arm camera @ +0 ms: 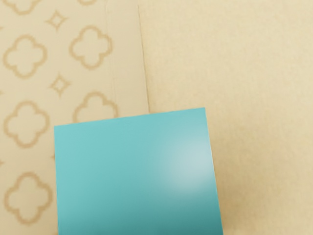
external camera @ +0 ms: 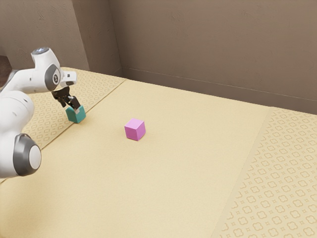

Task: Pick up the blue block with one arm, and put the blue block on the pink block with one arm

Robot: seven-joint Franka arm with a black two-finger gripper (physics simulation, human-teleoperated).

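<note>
The blue block (external camera: 77,115) is a teal-leaning blue, and the pink block (external camera: 134,129) is magenta with a lighter top face. The table (external camera: 198,163) is plain sandy yellow in its middle, its side bands printed with tan quatrefoil and diamond outlines. The arm (external camera: 15,114) is white with grey joints, the gripper (external camera: 71,103) black, the wall (external camera: 223,39) dull brown.

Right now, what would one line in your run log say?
phase: pickup | hand: at blue block | blue block: at patterned strip's edge | pink block: apart, nothing on it | stack: not yet
</note>
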